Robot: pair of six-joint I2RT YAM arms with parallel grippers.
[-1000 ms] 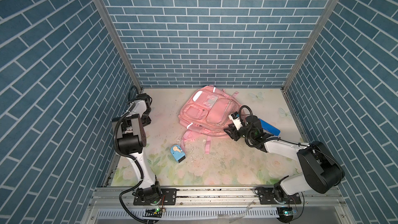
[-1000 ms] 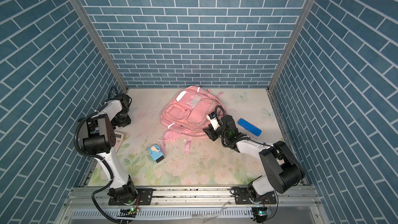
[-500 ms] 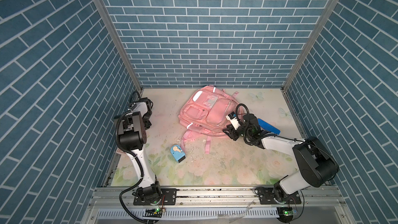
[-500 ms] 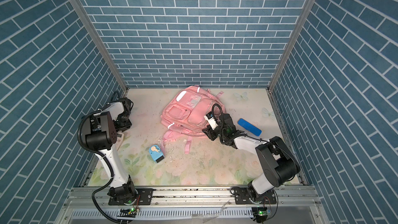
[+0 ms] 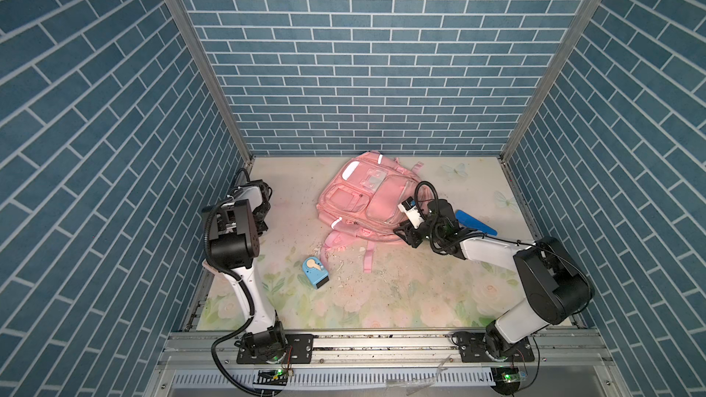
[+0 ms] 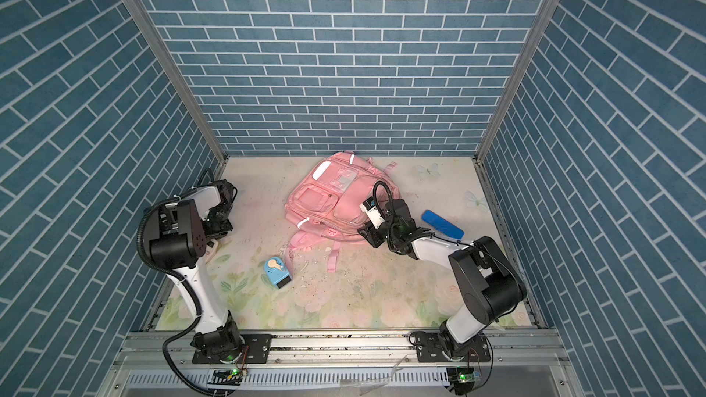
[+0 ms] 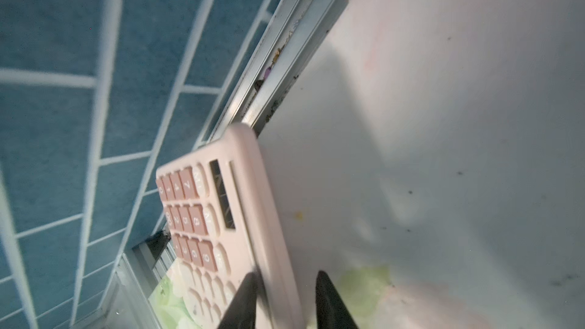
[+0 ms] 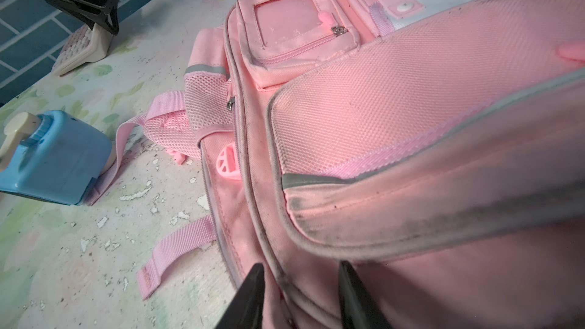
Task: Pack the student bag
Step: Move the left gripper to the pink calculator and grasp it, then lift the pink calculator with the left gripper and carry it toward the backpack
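Right gripper (image 8: 299, 295): your jaws stand part-open astride the piped lower edge of the student bag (image 5: 366, 200); you cannot tell if they grip. Left gripper (image 7: 285, 299): narrow, straddling the pink calculator (image 7: 221, 204) rim; clamp unclear. Bag lies pockets-up, mid-back on the table (image 5: 420, 292).

Both top views are bright and sharp, lit evenly from overhead. The blue brick-pattern walls (image 5: 363, 51) splay outward toward the edges, and the robot arms (image 5: 244, 288) cast soft shadows on the pale floral bench (image 5: 420, 292). A white reflective strip (image 5: 350, 174) on the large pink fabric backpack (image 5: 376, 204) glares. The left wrist view is soft in places: the pink plastic calculator (image 7: 221, 216) and left claw (image 7: 287, 272) are blurred. In the right wrist view, the nearest fabric and right claw (image 8: 300, 264) are out of focus.
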